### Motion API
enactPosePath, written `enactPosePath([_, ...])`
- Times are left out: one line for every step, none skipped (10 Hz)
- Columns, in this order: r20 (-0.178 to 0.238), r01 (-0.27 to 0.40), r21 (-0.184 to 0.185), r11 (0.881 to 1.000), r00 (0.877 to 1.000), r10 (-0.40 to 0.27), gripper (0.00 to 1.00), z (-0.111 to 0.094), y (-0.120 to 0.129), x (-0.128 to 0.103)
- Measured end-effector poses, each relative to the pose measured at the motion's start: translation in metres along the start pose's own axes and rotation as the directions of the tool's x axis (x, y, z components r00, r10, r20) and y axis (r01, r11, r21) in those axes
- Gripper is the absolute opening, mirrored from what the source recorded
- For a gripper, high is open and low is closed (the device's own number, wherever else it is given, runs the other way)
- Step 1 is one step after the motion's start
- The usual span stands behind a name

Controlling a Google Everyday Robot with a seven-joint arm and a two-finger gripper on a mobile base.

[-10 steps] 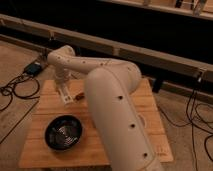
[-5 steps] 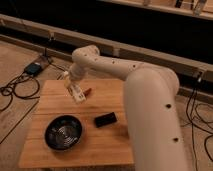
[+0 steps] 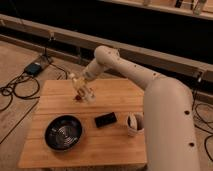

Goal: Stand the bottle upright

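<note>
My gripper (image 3: pixel 80 89) is over the back middle of the wooden table (image 3: pixel 115 150), at the end of the white arm (image 3: pixel 125 70) that reaches in from the right. The whitish thing at the gripper's tip is its own shut fingers, tilted, well above the tabletop. A small red bit (image 3: pixel 77 98) shows right beside it.
A black bowl (image 3: pixel 63 132) sits at the front left of the table. A small flat black object (image 3: pixel 105 120) lies in the middle. A wider white cup (image 3: pixel 134 124) stands at the right, close to the arm. Cables (image 3: pixel 15 90) lie on the floor at left.
The arm has swung away to the right, uncovering the right part of the table and the white cup. The gripper has moved right from the back left to the back middle.
</note>
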Motion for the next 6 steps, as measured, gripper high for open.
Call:
enactPosePath([0.001, 0.045, -0.044, 0.998, 0.999, -0.045, 0.00, -0.006, -0.005, 0.005])
enactPosePath([0.006, 0.075, -0.076, 0.994, 0.997, -0.074, 0.00, -0.009, -0.009, 0.008])
enactPosePath([0.026, 0.118, -0.123, 0.985, 0.993, -0.115, 0.00, -0.015, -0.013, 0.010])
enactPosePath([0.047, 0.145, -0.157, 0.977, 0.989, -0.139, 0.00, -0.021, -0.017, 0.012])
enactPosePath([0.069, 0.163, -0.183, 0.970, 0.986, -0.153, 0.00, -0.027, -0.020, 0.014])
enactPosePath([0.100, 0.177, -0.211, 0.961, 0.982, -0.159, 0.00, -0.033, -0.024, 0.015])
